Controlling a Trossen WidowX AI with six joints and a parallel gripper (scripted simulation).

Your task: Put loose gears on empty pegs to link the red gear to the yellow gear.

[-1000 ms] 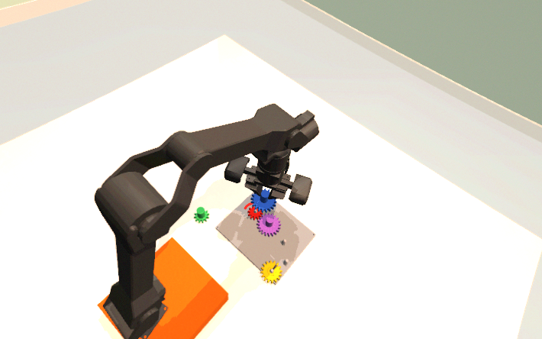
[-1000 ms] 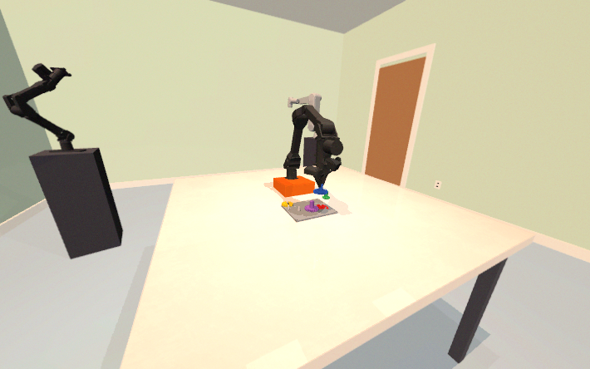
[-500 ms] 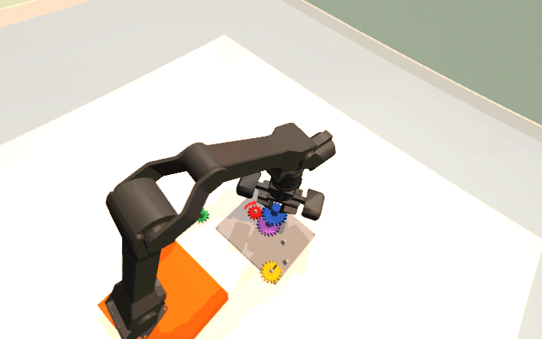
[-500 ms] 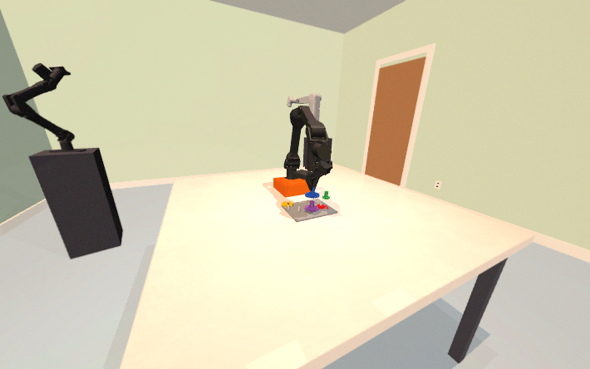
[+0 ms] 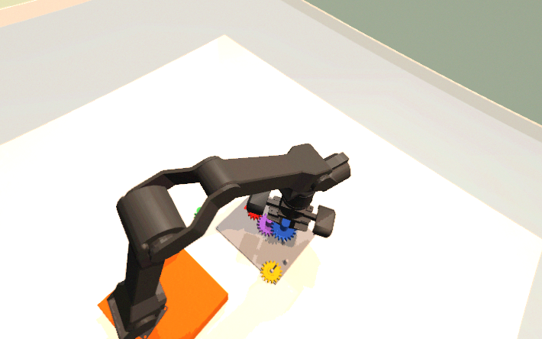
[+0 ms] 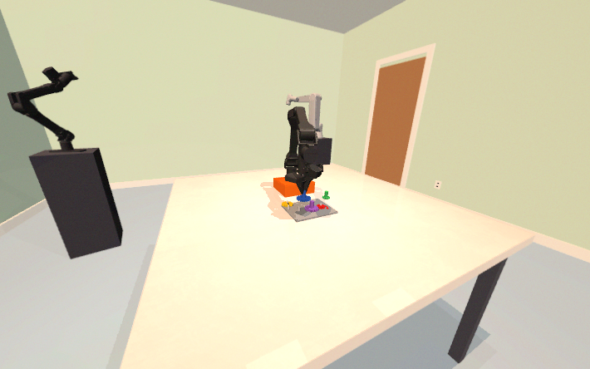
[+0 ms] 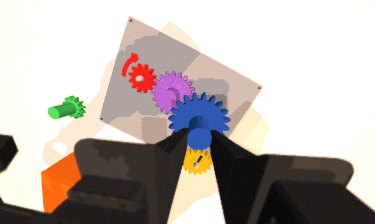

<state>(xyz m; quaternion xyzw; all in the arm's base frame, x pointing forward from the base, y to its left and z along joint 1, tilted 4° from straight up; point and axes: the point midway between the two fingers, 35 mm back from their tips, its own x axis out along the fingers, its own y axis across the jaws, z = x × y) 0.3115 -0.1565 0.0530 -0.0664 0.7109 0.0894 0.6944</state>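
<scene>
My gripper (image 7: pixel 199 133) (image 6: pixel 304 192) is shut on the knob of the blue gear (image 5: pixel 283 231) (image 6: pixel 303 199) (image 7: pixel 200 112), holding it above the grey board (image 5: pixel 239 240) (image 6: pixel 300 218) (image 7: pixel 120 100). The red gear (image 7: pixel 144 78) (image 6: pixel 322 206) is on its peg beside the red arrow (image 7: pixel 128 63). A purple gear (image 5: pixel 265 226) (image 6: pixel 312 208) (image 7: pixel 169 90) sits on the board beside the red gear, their teeth adjoining. The yellow gear (image 5: pixel 269 272) (image 6: pixel 287 204) (image 7: pixel 197 162) with a black stripe is near a board corner. An empty peg (image 5: pixel 285 262) shows near it; another may be hidden below the blue gear.
A green gear (image 6: pixel 326 194) (image 7: pixel 73 107) with a knob stands on the table off the board. The orange block (image 5: pixel 193 290) (image 6: pixel 288 188) (image 7: pixel 58 179) is by the arm's base. The arm hides part of the board in the top view.
</scene>
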